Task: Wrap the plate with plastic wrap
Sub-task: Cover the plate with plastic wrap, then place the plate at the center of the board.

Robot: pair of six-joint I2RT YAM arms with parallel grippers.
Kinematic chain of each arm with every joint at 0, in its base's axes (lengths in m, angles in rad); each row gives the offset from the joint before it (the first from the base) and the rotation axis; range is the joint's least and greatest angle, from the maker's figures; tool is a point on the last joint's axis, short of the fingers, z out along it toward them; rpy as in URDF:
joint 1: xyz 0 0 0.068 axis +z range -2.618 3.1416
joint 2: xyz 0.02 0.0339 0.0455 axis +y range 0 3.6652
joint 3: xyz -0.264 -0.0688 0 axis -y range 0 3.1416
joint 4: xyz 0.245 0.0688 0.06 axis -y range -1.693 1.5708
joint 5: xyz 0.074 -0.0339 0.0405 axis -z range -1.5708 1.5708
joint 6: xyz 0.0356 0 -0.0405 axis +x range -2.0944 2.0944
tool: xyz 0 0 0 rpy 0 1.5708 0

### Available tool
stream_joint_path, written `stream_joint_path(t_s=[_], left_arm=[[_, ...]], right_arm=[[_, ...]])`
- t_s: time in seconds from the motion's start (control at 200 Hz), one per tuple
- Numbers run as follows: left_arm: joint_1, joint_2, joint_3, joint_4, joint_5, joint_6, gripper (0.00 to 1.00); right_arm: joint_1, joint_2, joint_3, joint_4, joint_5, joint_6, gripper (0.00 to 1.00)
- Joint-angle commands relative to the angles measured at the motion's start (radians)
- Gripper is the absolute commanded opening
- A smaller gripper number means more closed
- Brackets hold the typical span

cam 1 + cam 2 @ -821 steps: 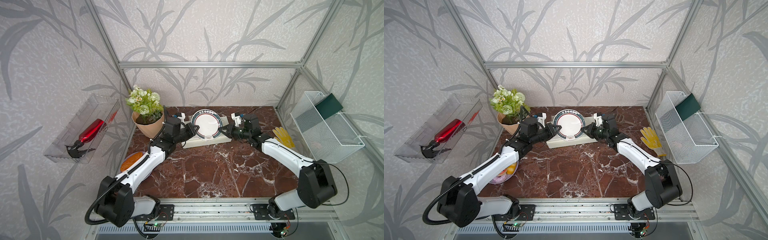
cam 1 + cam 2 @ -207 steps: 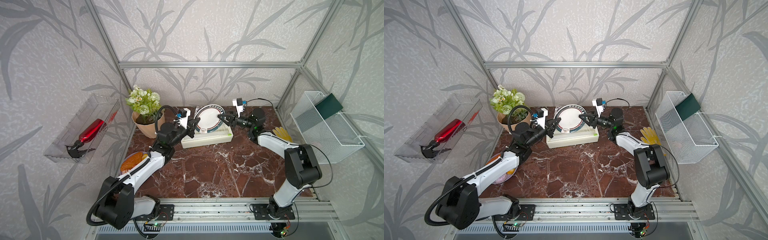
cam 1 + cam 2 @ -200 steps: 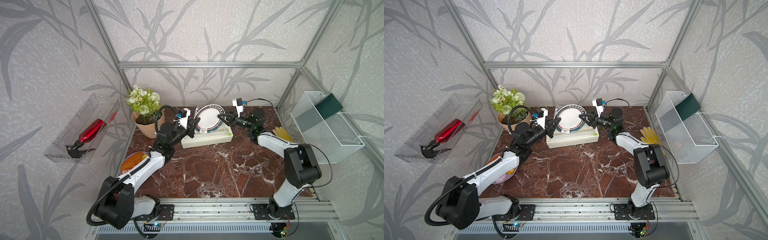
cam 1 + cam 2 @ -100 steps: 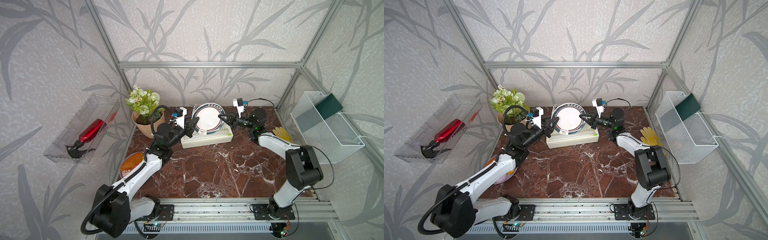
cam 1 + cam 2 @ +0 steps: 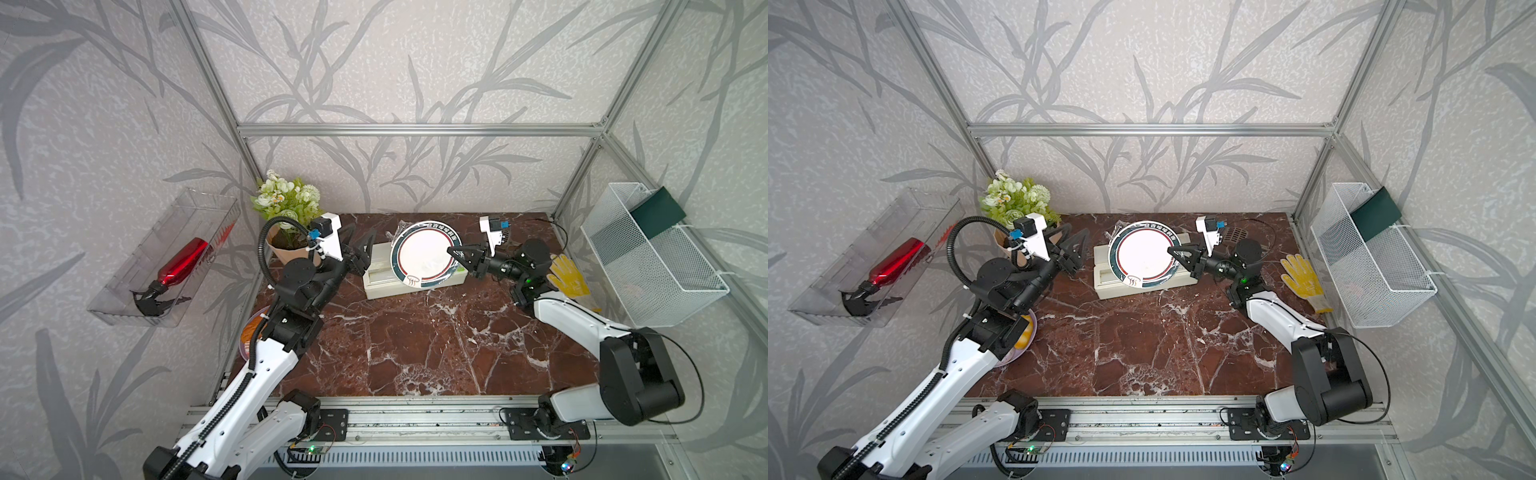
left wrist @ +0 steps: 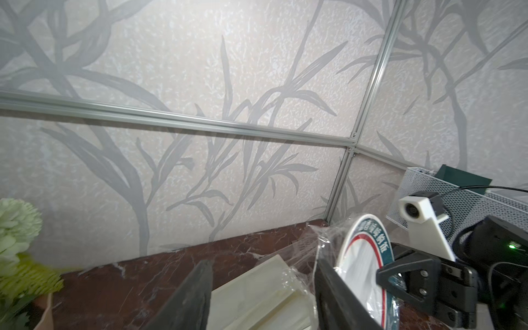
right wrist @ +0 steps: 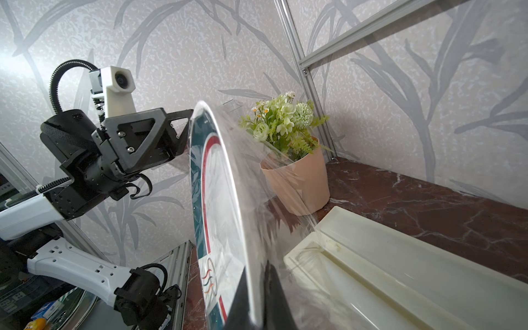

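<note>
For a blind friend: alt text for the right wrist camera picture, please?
A teal-rimmed white plate stands on edge, pinched by the right arm's jaws, plastic wrap clinging to it. Nearby are a flower pot, a cream box and the left arm.

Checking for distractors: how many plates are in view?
2. The teal-rimmed plate is held on edge beside the cream box by the right gripper; a purple plate lies largely hidden under the left arm. No others show.

- Both top views: high, front, looking down on whole table (image 5: 415, 340).
- Left wrist: low, close, faces back wall (image 6: 200, 85), plate (image 6: 358, 257) at side.
- Right wrist: very close, plate (image 7: 223, 200) edge-on; both wrists share plate.
</note>
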Motion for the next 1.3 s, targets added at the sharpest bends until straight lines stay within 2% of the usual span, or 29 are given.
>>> stream_joint_path(t_s=[0.0,0.235,0.375,0.555,0.63,0.985,1.295], left_arm=[[-0.003,0.029,0.036,-0.136,-0.058,-0.029,0.57],[-0.004,0.064,0.039,-0.192,-0.068,-0.098,0.56],[-0.015,0.078,0.03,-0.228,-0.057,-0.141,0.55],[-0.031,0.075,-0.007,-0.246,-0.057,-0.171,0.55],[-0.041,0.076,-0.022,-0.25,-0.051,-0.178,0.55],[-0.112,0.088,-0.087,-0.268,-0.072,-0.213,0.53],[-0.143,0.127,-0.118,-0.265,-0.101,-0.233,0.52]], right_arm=[[0.028,-0.108,-0.05,-0.058,0.039,-0.042,0.0],[0.088,-0.317,-0.209,-0.36,0.224,-0.069,0.0],[0.118,-0.417,-0.224,-0.609,0.365,-0.073,0.0],[0.119,-0.477,-0.239,-0.865,0.521,-0.002,0.0],[0.119,-0.448,-0.244,-0.924,0.547,0.017,0.0],[0.118,-0.239,-0.258,-0.917,0.598,0.162,0.0],[0.119,-0.026,-0.238,-0.853,0.515,0.326,0.0]])
